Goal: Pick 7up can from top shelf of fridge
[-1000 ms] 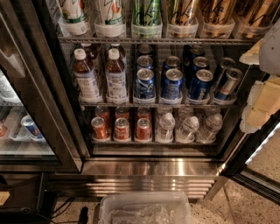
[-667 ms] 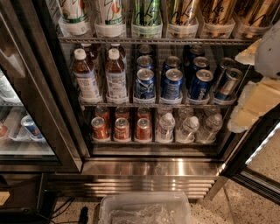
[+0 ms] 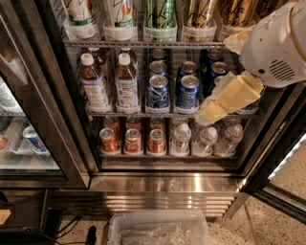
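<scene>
The fridge (image 3: pixel 162 184) stands open in front of me. Its top shelf (image 3: pixel 143 44) is a wire rack with tall cans standing in clear cups. Two white cans with green lettering stand at its left. The 7up can (image 3: pixel 119 13) shows a small red spot, and its top is cut off by the frame edge. An all-green can (image 3: pixel 160 14) and gold cans (image 3: pixel 198 14) stand to its right. My gripper (image 3: pixel 213 112), pale yellow on a white arm (image 3: pixel 279 45), hangs in front of the right side of the middle rack, below and right of the 7up can.
The middle rack holds brown bottles (image 3: pixel 93 81) and blue cans (image 3: pixel 158 91). The bottom rack holds orange cans (image 3: pixel 133 141) and clear bottles (image 3: pixel 180 139). A neighbouring cooler (image 3: pixel 24 139) stands left. A clear plastic bin (image 3: pixel 158 229) sits on the floor. The open door's edge (image 3: pixel 282 191) is at right.
My arm has come in from the right edge, moving left and up, and now covers the right part of the middle rack and the rightmost gold can.
</scene>
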Robot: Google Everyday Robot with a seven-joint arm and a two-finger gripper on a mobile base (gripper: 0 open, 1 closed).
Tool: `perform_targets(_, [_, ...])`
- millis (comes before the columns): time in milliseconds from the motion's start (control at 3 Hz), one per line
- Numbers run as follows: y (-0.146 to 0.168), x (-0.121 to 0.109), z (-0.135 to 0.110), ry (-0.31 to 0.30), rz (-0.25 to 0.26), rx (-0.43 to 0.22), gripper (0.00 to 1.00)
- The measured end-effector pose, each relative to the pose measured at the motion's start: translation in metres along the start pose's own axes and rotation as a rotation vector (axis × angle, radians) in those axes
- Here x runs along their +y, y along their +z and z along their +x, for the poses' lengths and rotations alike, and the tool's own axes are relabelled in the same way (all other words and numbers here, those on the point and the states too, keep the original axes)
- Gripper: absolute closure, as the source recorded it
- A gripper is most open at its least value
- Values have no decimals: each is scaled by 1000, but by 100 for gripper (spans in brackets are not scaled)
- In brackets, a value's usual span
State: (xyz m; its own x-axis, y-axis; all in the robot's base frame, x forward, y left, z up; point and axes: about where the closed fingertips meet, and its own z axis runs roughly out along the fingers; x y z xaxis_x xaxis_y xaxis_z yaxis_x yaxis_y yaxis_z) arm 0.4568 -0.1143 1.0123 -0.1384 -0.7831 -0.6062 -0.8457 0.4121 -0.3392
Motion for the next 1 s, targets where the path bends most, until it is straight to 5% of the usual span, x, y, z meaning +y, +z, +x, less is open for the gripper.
perform_targets(333, [0,0,0,0,0,0,0])
perform_targets(1000, [42,16,-43,70,69,-145,0])
